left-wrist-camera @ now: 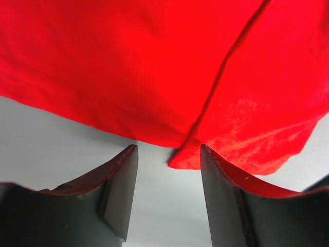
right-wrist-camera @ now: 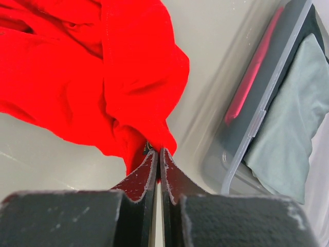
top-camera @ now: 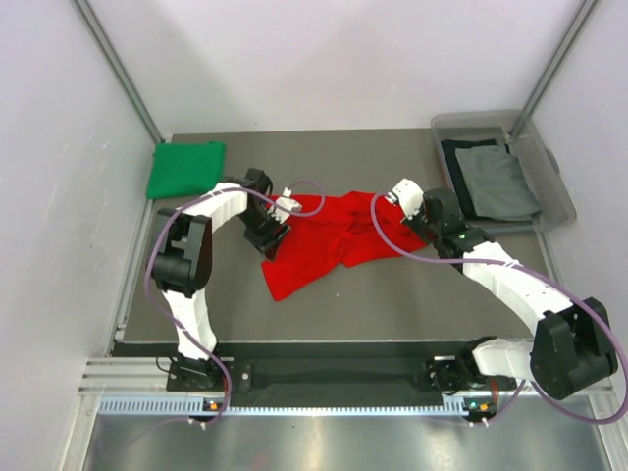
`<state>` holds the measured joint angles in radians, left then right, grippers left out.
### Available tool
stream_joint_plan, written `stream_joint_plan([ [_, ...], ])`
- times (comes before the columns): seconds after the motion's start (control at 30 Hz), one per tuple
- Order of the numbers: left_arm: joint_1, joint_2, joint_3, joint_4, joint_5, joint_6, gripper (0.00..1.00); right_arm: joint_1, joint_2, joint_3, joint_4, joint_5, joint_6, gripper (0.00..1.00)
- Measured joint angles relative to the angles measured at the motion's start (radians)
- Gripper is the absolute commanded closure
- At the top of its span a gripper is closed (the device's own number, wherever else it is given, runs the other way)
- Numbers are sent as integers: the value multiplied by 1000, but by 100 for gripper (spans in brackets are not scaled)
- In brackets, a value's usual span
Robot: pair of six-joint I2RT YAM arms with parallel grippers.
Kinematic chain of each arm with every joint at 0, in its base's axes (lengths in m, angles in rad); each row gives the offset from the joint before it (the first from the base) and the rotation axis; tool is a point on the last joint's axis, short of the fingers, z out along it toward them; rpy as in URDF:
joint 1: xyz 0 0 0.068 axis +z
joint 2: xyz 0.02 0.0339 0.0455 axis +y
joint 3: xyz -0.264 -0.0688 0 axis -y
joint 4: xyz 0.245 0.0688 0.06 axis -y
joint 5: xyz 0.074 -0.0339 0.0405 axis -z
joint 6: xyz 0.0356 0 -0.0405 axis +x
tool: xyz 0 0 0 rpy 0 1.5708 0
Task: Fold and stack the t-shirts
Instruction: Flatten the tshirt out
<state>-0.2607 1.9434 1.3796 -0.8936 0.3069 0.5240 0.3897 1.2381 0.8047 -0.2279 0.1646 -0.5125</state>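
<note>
a crumpled bright red cloth t-shirt [top-camera: 324,240] lies spread across the middle of the dark grey table top [top-camera: 392,294], its long axis running from about 8 o'clock to 2 o'clock in the top view. the left gripper [top-camera: 278,228] sits at the shirt's 9 o'clock edge. in its wrist view the left gripper [left-wrist-camera: 168,154] has its two dark jaws standing apart, with a red hem corner and a dark seam line lying just beyond the gap and nothing clamped between them. the right gripper [top-camera: 388,196] is at the shirt's 2 o'clock corner. in its wrist view the right gripper [right-wrist-camera: 157,152] has its jaws pressed together, and a bunched fold of the red cloth appears nipped at their tips, though the contact itself is hard to make out. a folded solid green cloth t-shirt [top-camera: 184,167] rests flat at the table's 10 o'clock corner, well apart from the red one. at 2 o'clock stands a clear rectangular plastic bin [top-camera: 554,196], which holds a grey folded t-shirt [top-camera: 500,182] lying on top of a dark t-shirt [top-camera: 459,152].
</note>
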Motion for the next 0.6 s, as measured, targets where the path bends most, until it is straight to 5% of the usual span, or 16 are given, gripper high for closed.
stream_joint_plan([
  [0.23,0,-11,-48,-14,22,2,57,0,0,0,0,-3,1,100],
  [0.27,0,-17,-59,-14,24,0,63,0,0,0,0,-3,1,100],
  [0.3,0,-22,-71,-19,27,-1,87,0,0,0,1,-3,1,100],
  [0.33,0,-26,-82,-24,33,-5,98,0,0,-1,2,-3,1,100],
  [0.6,-6,-86,-108,-114,116,28,100,-5,0,-13,4,-2,1,100],
])
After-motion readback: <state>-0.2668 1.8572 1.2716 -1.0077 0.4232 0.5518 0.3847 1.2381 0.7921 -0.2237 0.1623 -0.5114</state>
